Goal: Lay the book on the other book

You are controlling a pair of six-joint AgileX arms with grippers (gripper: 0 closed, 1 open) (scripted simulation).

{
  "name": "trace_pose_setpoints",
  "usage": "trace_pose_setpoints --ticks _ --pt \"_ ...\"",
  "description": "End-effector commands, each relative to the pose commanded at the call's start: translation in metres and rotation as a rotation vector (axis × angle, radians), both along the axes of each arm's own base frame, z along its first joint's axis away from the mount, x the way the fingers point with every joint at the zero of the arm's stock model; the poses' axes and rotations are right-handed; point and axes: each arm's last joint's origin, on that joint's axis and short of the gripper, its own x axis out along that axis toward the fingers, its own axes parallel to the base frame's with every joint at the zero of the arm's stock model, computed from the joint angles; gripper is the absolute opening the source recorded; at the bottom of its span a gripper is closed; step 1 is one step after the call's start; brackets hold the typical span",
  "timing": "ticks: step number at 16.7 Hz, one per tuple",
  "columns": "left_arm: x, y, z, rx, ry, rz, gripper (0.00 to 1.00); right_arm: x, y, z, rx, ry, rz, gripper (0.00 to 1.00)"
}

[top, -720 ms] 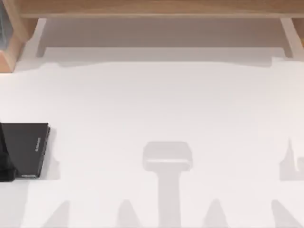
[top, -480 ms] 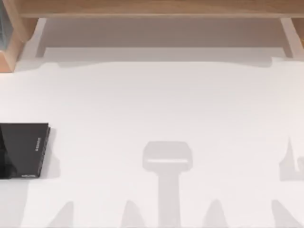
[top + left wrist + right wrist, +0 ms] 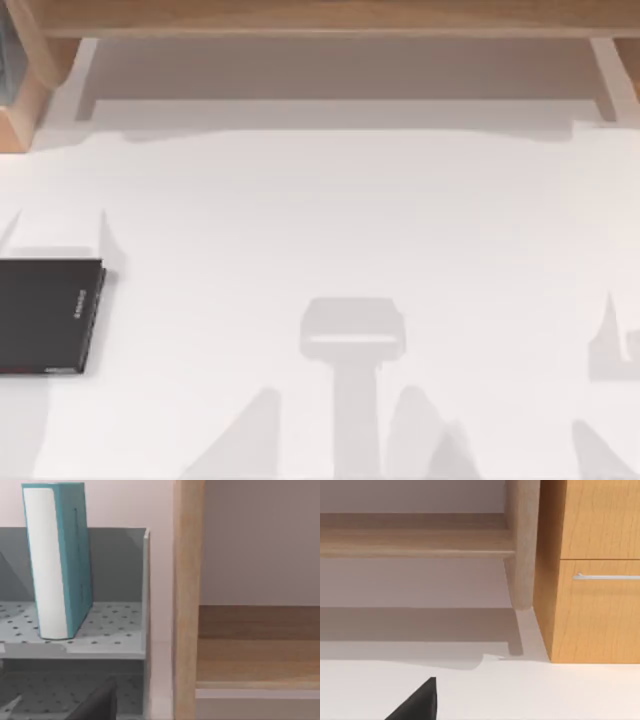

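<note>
The book (image 3: 60,560) is teal-blue with white page edges and stands upright on a grey perforated rack shelf (image 3: 110,625) in the left wrist view. A dark part of my left gripper (image 3: 97,705) shows in front of the rack, below the book and apart from it. The other book (image 3: 45,315) is thin and black with pale lettering on its spine. It lies flat at the left edge of the white table in the top view. A dark tip of my right gripper (image 3: 417,702) hangs over bare table in the right wrist view.
A wooden shelf unit (image 3: 320,20) runs along the back of the table. Its upright post (image 3: 187,600) stands right beside the grey rack. A wooden cabinet with a drawer handle (image 3: 605,576) stands at the back on the right side.
The dark piece of my left arm that lay over the black book's left edge has left the top view. A new shadow now falls on the table just behind the black book.
</note>
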Motion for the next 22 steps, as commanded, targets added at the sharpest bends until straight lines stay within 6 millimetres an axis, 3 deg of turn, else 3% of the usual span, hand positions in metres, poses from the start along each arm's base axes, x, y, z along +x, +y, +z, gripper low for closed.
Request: trace_pose_setpoints --ticks 3,5,9,12,16,22 --pt "0.057 0.018 0.033 -0.004 0.023 -0.003 1.00 0.000 0.000 0.000 0.000 0.000 0.000 1.00" --pt "0.104 0.036 0.041 -0.009 0.045 -0.005 1.00 0.000 0.000 0.000 0.000 0.000 0.000 1.00" --pt "0.194 0.080 0.026 -0.019 0.079 -0.007 1.00 0.000 0.000 0.000 0.000 0.000 0.000 1.00" --pt "0.244 0.113 0.002 -0.021 0.084 -0.009 1.00 0.000 0.000 0.000 0.000 0.000 0.000 1.00" --pt "0.279 0.144 -0.023 -0.016 0.072 -0.010 1.00 0.000 0.000 0.000 0.000 0.000 0.000 1.00" --pt "0.286 0.151 -0.028 -0.013 0.065 -0.010 1.00 0.000 0.000 0.000 0.000 0.000 0.000 1.00"
